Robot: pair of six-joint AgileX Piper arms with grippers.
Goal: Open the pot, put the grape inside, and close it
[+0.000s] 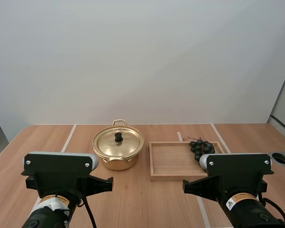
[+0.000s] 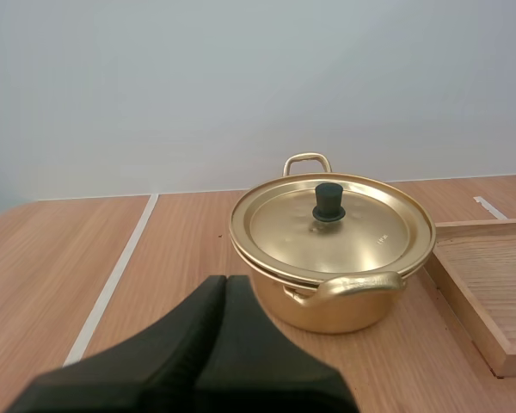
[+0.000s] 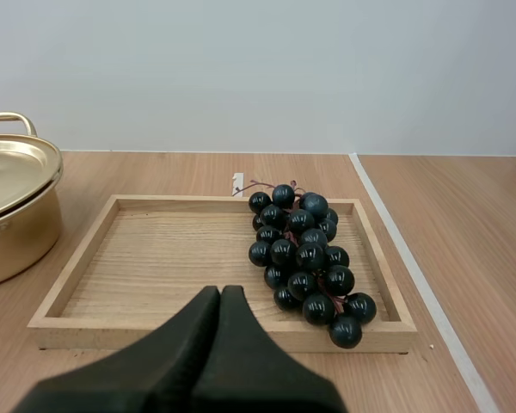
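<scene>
**Facing a lidded pot and a tray of grapes, both grippers closed**

On the wooden table [image 1: 142,204], the gold pot [image 1: 118,154] stood left of centre, its lid [image 1: 126,142] seated on the rim and a black knob [image 1: 118,137] upright at the lid's middle. Just to the right of the pot, apart from it, lay the wooden tray [image 1: 168,161]. The bunch of dark grapes [image 1: 202,148] rested along the tray's right side, from the far wall to the near wall. The left gripper [image 2: 224,282], its fingers pressed together into one dark wedge and holding nothing, pointed toward the pot from the near side. The right gripper [image 3: 221,292], likewise closed on nothing, pointed at the tray's near wall, with the grapes slightly to its right.
</scene>
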